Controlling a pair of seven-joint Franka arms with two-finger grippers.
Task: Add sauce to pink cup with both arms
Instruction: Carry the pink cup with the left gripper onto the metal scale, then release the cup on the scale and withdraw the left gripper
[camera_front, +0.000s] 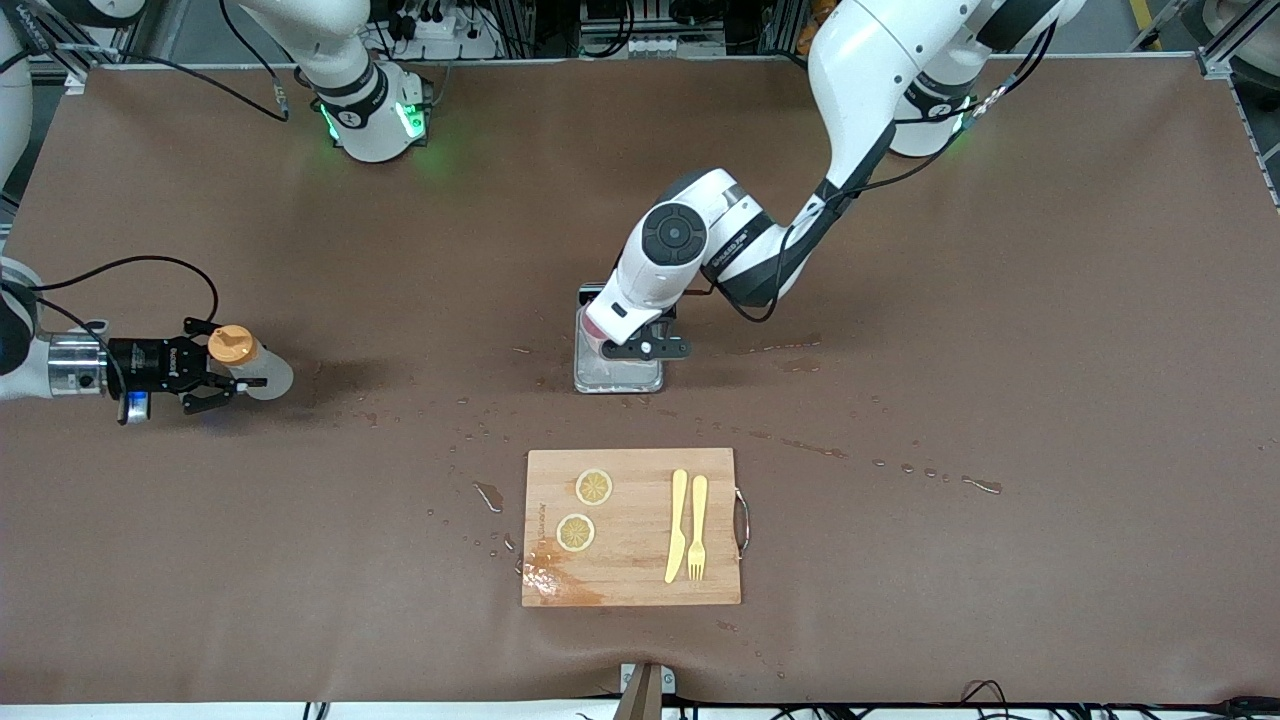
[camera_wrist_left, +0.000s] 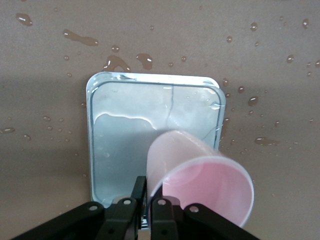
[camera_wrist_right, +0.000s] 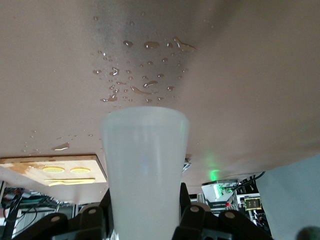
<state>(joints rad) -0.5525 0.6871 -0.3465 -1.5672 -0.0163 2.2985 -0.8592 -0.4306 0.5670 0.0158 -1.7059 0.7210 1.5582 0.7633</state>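
Left gripper (camera_front: 648, 345) is over the grey scale (camera_front: 618, 377) near the desk's (camera_front: 1000, 350) centre. Its jaws pinch the pink cup's (camera_wrist_left: 200, 182) rim wall, one finger (camera_wrist_left: 137, 197) outside, one finger inside. The cup is tilted, mouth toward the wrist cam, its base over the scale's pan; can't tell if it touches the pan. In the front view the cup shows only as a pink sliver (camera_front: 598, 335) under the left arm's wrist. The scale's top is wet, w/ a puddle and streaks on it.

Right gripper (camera_front: 215, 385) is toward the right arm's end of the desk, held sideways above the surface, well apart from the scale. Its jaws are clamped on the sauce bottle (camera_front: 250, 365), which is tilted cap-up in the grip: orange cap (camera_front: 231, 345) at the gripper, translucent whitish body sticking out past the fingertips. In the right wrist view the body (camera_wrist_right: 145, 170) fills the space between the fingers (camera_wrist_right: 192, 220).

Nearer the front cam than the scale lies a wooden cutting board (camera_front: 631, 527) w/ a metal handle at one edge. On it: two lemon slices (camera_front: 594, 486), plus a yellow knife (camera_front: 677, 525) and yellow fork (camera_front: 697, 527) side by side. One corner of the board is wet. Droplets and small puddles (camera_front: 486, 495) are scattered over the brown desk between scale and board and toward the left arm's end.
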